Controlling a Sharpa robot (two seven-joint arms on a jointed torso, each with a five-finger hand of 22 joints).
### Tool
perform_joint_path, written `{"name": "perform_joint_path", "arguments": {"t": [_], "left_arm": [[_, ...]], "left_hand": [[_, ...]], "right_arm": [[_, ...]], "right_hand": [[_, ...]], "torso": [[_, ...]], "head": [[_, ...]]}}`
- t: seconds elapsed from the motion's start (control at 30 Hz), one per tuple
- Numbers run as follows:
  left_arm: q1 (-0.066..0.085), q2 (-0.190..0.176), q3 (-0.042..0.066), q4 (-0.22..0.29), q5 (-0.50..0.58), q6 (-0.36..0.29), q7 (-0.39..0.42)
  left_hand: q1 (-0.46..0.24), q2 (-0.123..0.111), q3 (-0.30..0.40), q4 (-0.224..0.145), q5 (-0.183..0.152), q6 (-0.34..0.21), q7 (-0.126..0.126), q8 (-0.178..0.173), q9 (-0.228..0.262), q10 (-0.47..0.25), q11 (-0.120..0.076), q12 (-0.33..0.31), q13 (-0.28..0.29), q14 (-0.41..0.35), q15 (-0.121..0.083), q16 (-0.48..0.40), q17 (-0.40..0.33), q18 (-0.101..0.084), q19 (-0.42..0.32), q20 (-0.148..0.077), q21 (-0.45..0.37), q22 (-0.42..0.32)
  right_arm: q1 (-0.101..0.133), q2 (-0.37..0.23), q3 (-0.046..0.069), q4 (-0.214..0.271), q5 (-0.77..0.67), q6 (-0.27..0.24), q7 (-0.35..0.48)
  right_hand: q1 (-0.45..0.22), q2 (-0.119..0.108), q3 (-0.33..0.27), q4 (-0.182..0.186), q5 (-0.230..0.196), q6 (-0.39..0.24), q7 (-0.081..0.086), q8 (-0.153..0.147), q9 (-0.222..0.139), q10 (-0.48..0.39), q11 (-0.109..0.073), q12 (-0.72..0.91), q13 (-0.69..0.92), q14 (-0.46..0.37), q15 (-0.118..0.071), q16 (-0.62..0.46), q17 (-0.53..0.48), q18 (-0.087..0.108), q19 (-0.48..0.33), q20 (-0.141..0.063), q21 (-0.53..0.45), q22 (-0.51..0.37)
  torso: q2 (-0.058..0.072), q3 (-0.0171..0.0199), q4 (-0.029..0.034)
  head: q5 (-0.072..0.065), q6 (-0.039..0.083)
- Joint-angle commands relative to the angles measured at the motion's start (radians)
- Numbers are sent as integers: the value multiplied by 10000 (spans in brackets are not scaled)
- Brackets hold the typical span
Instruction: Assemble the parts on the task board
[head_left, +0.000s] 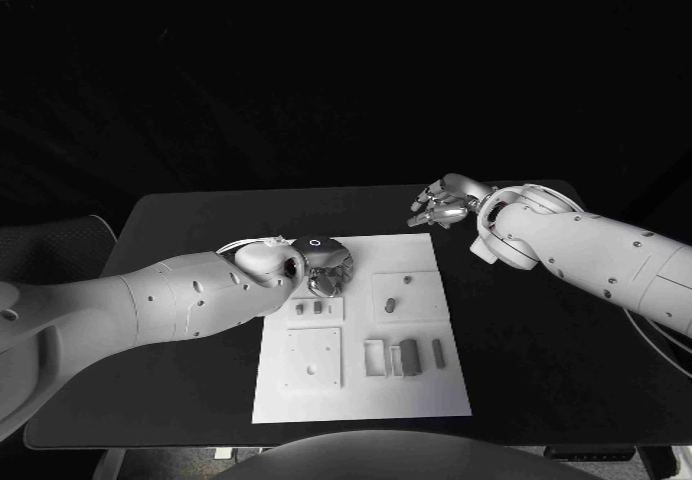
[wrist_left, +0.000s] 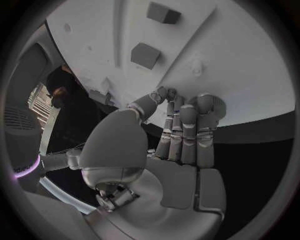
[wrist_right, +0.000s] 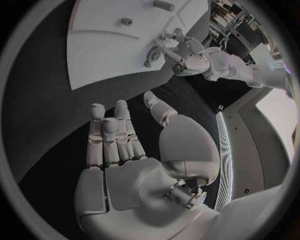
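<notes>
A black table (head_left: 548, 350) carries the white task board (head_left: 361, 395), lying flat at its middle

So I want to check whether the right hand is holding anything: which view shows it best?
The right wrist view: the right hand has its palm bare and its fingers apart, holding nothing. The head view shows it small, above the table's far edge. The left wrist view does not help.

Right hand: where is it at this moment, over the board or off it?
Off it: in the head view the right hand hangs open over the bare black table, just beyond the task board's far right corner, across from the left hand.
</notes>
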Motion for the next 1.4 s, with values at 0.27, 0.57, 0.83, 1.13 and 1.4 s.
{"name": "perform_joint_path", "arguments": {"t": [0.27, 0.57, 0.83, 1.13, 1.4], "left_arm": [[-41, -107, -31, 39, -27, 317, -143], [-40, -182, -31, 62, -77, 334, -198], [-41, -181, -31, 89, -100, 327, -191], [-41, -178, -31, 94, -89, 266, -111], [-41, -158, -30, 110, -16, 251, -78]], "left_hand": [[-245, -297, -266, 147, 417, -106, -137, -95, -24, -127, 53, -9, 44, -9, 101, 119, -70, 933, 19, 106, 84, 188], [-227, -239, -354, 132, 542, 75, -112, 7, 33, -18, 3, 107, 111, 9, 56, 177, -103, 957, 44, 88, 105, 187], [66, -8, -170, 68, 595, 252, -62, 77, 74, 108, -68, 255, 205, 65, -14, 277, -123, 953, 118, 36, 163, 195], [225, 132, 3, 51, 552, 341, -93, 94, 89, 228, -119, 361, 271, 153, -60, 365, -142, 930, 182, -6, 232, 209], [219, 133, 13, 56, 535, 326, -88, 77, 83, 223, -125, 359, 272, 179, -67, 380, -150, 925, 198, -17, 251, 212]], "right_arm": [[-6, 0, 2, 3, 17, 108, 99], [-13, 7, 2, 0, 17, 111, 102], [-21, 19, 2, 2, 18, 116, 107], [-23, 20, 2, -2, 18, 113, 102], [-23, 28, 2, -17, 18, 116, 102]], "right_hand": [[-65, 72, 3, -55, 44, 15, 90, 52, 7, 41, -19, -7, -14, -6, -74, -67, -16, 142, 4, -12, -40, 104], [-67, 74, 3, -57, 44, 16, 89, 53, 7, 42, -19, -7, -16, -5, -74, -68, -17, 142, 5, -13, -41, 104], [-71, 77, 4, -57, 44, 18, 89, 54, 7, 43, -19, -7, -18, -4, -75, -68, -17, 142, 7, -13, -42, 104], [-74, 79, 4, -59, 44, 18, 88, 55, 7, 43, -20, -6, -20, -3, -75, -69, -18, 142, 8, -13, -43, 104], [-80, 81, 3, -57, 44, 19, 88, 56, 7, 44, -20, -6, -22, -2, -75, -70, -18, 142, 9, -13, -44, 105]], "torso": [[0, -5, 3], [1, -6, 2], [3, -6, 2], [3, -4, -4], [0, 1, 0]], "head": [[-10, -9], [-17, -21], [-10, -21], [-24, -34], [-51, -32]]}}
